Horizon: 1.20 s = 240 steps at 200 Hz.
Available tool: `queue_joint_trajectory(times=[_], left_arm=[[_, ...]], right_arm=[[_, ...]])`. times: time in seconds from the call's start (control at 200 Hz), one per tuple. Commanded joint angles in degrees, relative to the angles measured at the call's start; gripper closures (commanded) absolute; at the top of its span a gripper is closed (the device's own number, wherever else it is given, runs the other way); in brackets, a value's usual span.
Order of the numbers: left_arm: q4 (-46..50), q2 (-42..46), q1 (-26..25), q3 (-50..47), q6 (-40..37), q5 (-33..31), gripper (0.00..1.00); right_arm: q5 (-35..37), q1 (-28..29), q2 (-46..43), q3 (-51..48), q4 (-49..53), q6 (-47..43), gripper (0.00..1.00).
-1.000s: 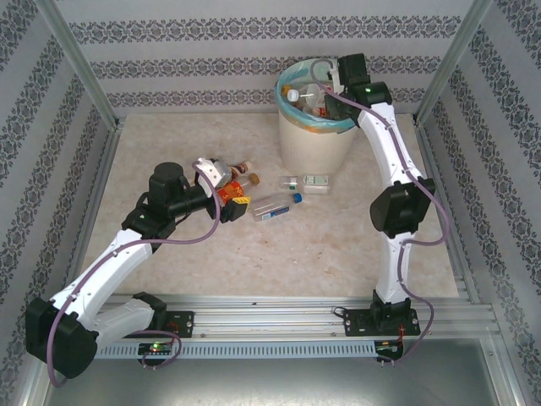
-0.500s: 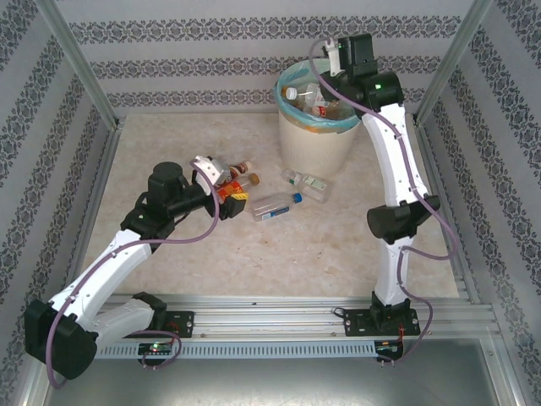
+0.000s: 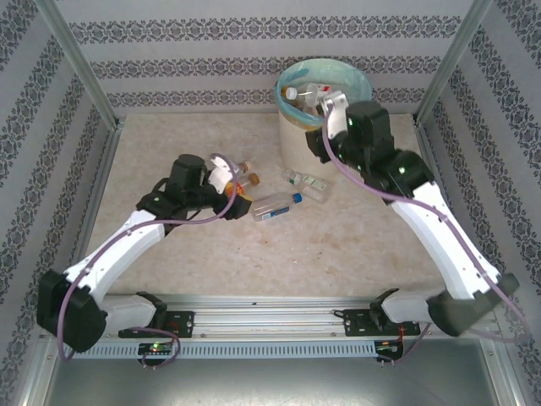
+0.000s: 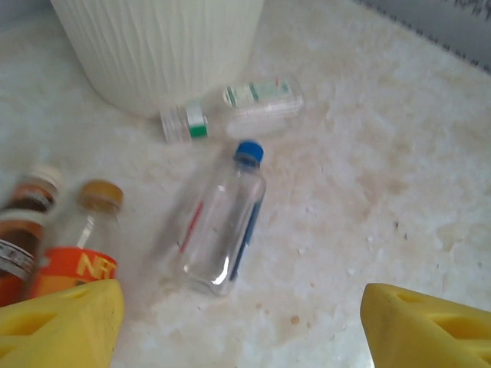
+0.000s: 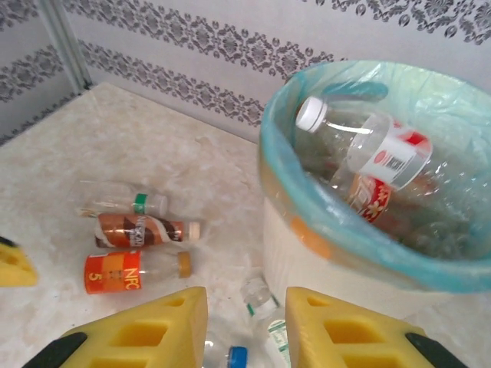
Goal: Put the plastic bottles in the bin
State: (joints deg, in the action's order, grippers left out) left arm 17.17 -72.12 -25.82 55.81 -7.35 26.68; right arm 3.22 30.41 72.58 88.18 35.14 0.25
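The left hand is held low over the surface, its yellow fingers spread wide apart with nothing between them. One finger is seen just beside an orange-labelled bottle; whether it is touched cannot be told. A brown-labelled bottle is laid alongside that one. Ahead of the hand a clear blue-capped bottle is laid on its side, and beyond it a green-banded bottle is found close to the foot of the bin. The left arm is stretched from the near left corner diagonally toward the middle of the surface, with the hand pointed toward the bin. The right hand is held high beside the bin, its fingers parted by a narrow gap and nothing gripped; through that gap the blue cap and the green-banded bottle are seen below. The right arm is folded, its elbow thrown out to the near right and its forearm slanted up and leftward to the bin's near side. The bin is set at the far side of the surface and lined with a teal bag; several bottles are seen inside, with a white-capped bottle bearing a red-and-white label uppermost.
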Motion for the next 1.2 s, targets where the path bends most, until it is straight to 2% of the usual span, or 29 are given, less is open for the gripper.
queue_joint_trajectory(times=[0.0, 0.13, 0.35, 0.609, 0.874, 1.034, 1.194], left_arm=[[2.94, -6.58, -1.33, 3.56, 1.03, -2.1, 0.19], [2.75, -15.68, -2.3, 8.1, -1.55, -2.72, 0.2], [4.38, -27.74, -5.5, 15.14, -7.85, -4.86, 0.19], [12.27, -38.56, -7.8, 23.64, -13.48, -6.63, 0.23], [10.4, -42.08, -8.01, 22.64, -14.88, -10.54, 0.3], [10.69, -41.94, -8.01, 22.85, -15.1, -10.91, 0.47], [12.01, -36.13, -7.98, 21.36, -15.19, -9.48, 0.54]], right_arm=[[-0.61, 0.44, -4.45, -7.24, -9.39, 2.32, 0.66], [-0.85, 0.15, -7.92, -11.8, -10.89, 1.82, 0.65], [-1.05, -0.91, -10.54, -13.19, -10.69, -0.63, 0.62], [-1.39, -3.27, -13.24, -15.38, -10.8, -1.27, 0.61], [-2.19, -5.2, -14.93, -17.17, -10.97, -0.66, 0.6], [-2.33, -5.43, -14.62, -16.99, -11.04, -0.43, 0.59], [-3.6, -5.46, -13.92, -15.01, -10.29, 0.42, 0.58]])
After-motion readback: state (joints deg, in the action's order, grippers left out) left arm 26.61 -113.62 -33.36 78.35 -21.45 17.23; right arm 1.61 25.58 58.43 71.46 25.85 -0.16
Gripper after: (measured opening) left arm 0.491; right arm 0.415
